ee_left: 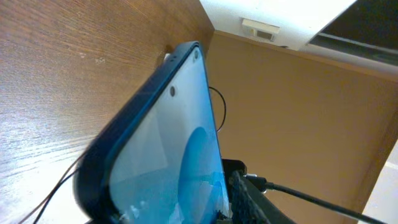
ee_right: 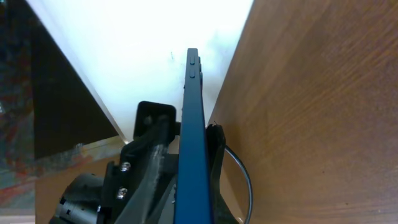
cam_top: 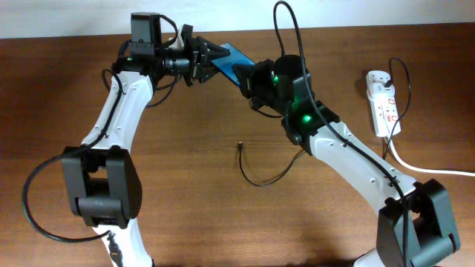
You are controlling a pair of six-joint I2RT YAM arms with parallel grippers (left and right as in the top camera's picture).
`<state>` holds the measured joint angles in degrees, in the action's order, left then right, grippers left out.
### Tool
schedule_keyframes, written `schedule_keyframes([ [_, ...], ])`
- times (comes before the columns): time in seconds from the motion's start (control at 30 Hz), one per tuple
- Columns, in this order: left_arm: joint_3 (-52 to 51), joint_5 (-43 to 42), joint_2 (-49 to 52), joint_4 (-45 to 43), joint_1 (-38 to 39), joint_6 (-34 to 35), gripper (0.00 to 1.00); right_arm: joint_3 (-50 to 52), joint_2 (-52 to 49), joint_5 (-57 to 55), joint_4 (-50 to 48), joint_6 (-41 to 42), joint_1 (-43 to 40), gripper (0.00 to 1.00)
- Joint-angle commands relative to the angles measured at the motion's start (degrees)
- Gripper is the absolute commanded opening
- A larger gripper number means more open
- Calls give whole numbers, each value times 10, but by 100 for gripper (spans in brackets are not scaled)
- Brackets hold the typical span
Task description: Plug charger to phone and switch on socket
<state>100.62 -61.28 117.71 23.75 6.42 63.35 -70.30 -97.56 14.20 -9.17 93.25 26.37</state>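
The phone (cam_top: 231, 58), with a black frame and blue screen, is held off the table at the back, tilted on edge. My left gripper (cam_top: 210, 61) is closing on its left end. My right gripper (cam_top: 252, 78) grips its right end. The left wrist view shows the blue screen (ee_left: 168, 155) close up. The right wrist view shows the phone edge-on (ee_right: 191, 118) between black fingers. The charger cable (cam_top: 267, 178) lies loose on the table, its plug tip (cam_top: 240, 146) free, below both grippers. The white socket (cam_top: 382, 100) lies at the far right, away from both grippers.
The socket's thick white cord (cam_top: 427, 169) runs off to the right edge. A thin black cable (cam_top: 397, 74) loops beside the socket. The arms' black cables arch over the back of the table. The wall is close behind the phone.
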Motion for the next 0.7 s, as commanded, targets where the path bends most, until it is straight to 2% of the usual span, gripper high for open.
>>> schedule_keyframes([
  [0.0, 9, -22, 0, -10, 9, 3, 27, -11, 7, 31, -1, -22, 22, 4],
  [0.1, 9, -25, 0, -10, 10, 3, 16, -11, 7, 31, -1, -26, 22, 4],
  [0.2, 9, -24, 0, -10, 9, 5, 12, -11, 7, 32, -1, -26, 22, 4],
  [0.3, 9, -24, 0, -10, 10, 17, 0, -11, 7, 33, 0, -28, 25, 4],
  [0.37, 9, -24, 0, -10, 9, 17, 0, -11, 7, 33, 0, -47, 25, 4],
  [0.43, 9, -24, 0, -10, 9, 9, 0, -11, 7, 31, 5, -78, 25, 16],
  [0.57, 9, -30, 0, -11, 4, -68, 0, -11, 7, 36, 8, -198, 14, 27],
  [0.67, 9, -33, 0, -10, -2, -105, 0, -11, 7, 71, 12, -287, -3, 48],
])
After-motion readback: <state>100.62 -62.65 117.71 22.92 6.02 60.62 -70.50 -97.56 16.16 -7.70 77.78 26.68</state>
